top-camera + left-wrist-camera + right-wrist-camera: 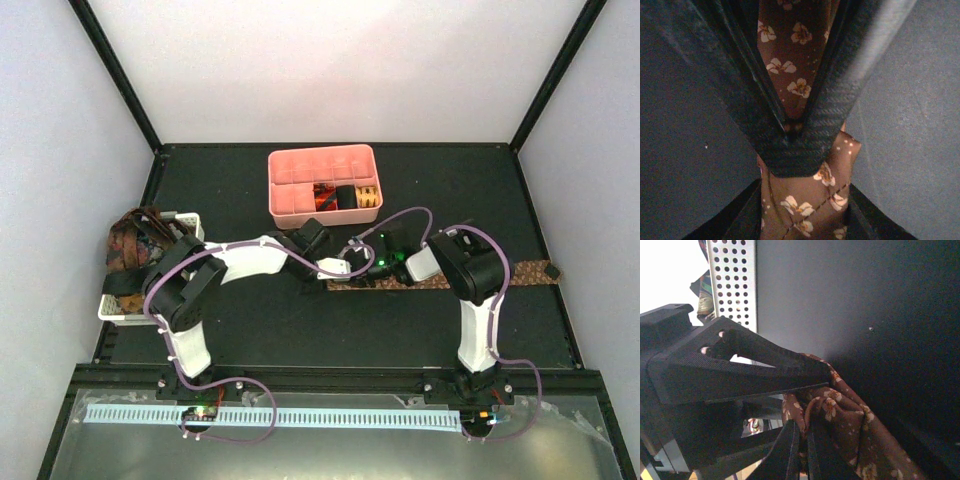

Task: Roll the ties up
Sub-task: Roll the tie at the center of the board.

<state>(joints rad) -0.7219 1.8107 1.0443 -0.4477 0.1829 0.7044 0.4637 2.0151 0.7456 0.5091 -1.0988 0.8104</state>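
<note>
Lying flat on the black desk [300, 320], a long brown fabric necktie with a small pale flower print [530, 271] is stretched from the middle of the desk out to its right edge, roughly parallel to the near edge. Both arms are brought together over the inner end of this brown necktie, at the middle of the desk.

The left end effector [792, 127] is set down over the printed fabric with one finger on each side of it. The fingertips are seen wide apart, and it cannot be told whether the cloth is pinched between them. Just past the tips the fabric is bunched, with a corner folded up.

The right end effector [802, 427] is closed, and a fold of the brown necktie is caught between its thin black fingers; more of the fabric is humped up just beside them.

A pink rectangular plastic tray with compartments [320, 155] is placed near the far edge, at its middle. Rolled ties in black, red-orange and gold [345, 197] are held in its near compartments. A white slotted plastic basket [190, 218] is placed at the left edge, partly hidden by the left arm, and a heap of loose dark ties [135, 245] is draped over it.
</note>
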